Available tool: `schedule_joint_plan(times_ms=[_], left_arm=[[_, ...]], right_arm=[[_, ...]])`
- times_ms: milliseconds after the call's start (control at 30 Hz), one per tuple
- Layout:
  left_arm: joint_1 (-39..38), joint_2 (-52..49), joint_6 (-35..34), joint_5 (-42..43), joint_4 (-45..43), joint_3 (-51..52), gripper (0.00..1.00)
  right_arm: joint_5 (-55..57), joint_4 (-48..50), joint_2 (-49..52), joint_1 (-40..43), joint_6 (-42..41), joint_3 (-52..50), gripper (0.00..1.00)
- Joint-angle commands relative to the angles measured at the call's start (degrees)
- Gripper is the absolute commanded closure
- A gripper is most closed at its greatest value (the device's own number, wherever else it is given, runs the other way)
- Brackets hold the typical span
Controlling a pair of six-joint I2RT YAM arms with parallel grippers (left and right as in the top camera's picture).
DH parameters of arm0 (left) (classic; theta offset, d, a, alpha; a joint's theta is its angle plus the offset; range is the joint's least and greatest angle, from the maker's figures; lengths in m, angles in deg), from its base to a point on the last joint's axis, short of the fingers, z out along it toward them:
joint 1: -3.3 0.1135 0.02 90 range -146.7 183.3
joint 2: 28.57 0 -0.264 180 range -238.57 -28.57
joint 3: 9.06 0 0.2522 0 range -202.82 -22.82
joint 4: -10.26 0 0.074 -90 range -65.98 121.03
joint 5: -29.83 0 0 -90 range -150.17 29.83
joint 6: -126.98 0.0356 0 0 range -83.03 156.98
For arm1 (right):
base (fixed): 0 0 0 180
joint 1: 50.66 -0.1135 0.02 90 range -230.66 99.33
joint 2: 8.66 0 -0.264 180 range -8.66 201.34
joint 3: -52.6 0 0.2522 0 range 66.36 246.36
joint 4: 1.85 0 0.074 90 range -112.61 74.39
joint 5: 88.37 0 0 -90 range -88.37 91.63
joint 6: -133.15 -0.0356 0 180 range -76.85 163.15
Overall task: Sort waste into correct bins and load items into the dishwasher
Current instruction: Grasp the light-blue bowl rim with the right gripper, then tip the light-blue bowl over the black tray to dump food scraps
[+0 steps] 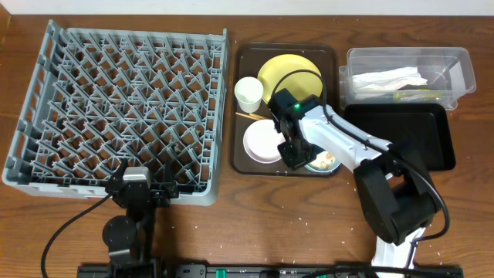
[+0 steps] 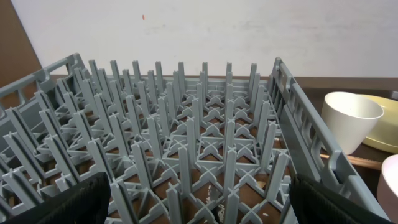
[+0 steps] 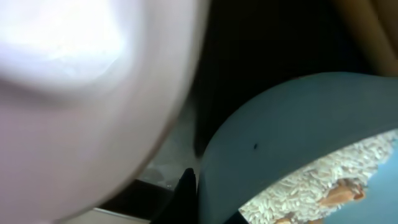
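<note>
Overhead: the right gripper (image 1: 297,160) stands closed, low over the dark brown serving tray (image 1: 243,54). It sits between the round white bowl (image 1: 261,141) and the round light blue bowl (image 1: 324,163), right against the blue one's edge. The left gripper (image 1: 136,188) is spread wide at the large grey plastic dish rack (image 1: 116,100), well apart from the dishes

Left wrist: rack pegs ahead, with the white cup (image 2: 351,118) beyond the side wall

Right wrist: the blue bowl's rim meets a dark fingertip (image 3: 186,186); whether it is pinched I cannot tell. The bowl holds loose whitish rice grains (image 3: 317,177), so a tilted lift would likely spill them, a thin rim grip may slip, and the white bowl just beside could get nudged
</note>
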Motion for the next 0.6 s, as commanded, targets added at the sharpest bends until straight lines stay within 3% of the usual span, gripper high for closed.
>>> schedule_joint_plan(times_ms=[0,300,567], left_arm=[[0.31,0.11,0.72,0.59,0.63,1.57,0.08],[0.31,0.11,0.72,0.59,0.63,1.57,0.07],[0.31,0.11,0.72,0.59,0.63,1.57,0.08]], right_arm=[[-0.35,0.61,-0.26,-0.48,0.07,0.04,0.99],[-2.64,-3.17,-10.45,0.83,-1.84,0.83,0.99],[-19.37,-2.49,-24.57,15.26,4.04,0.68,0.99]])
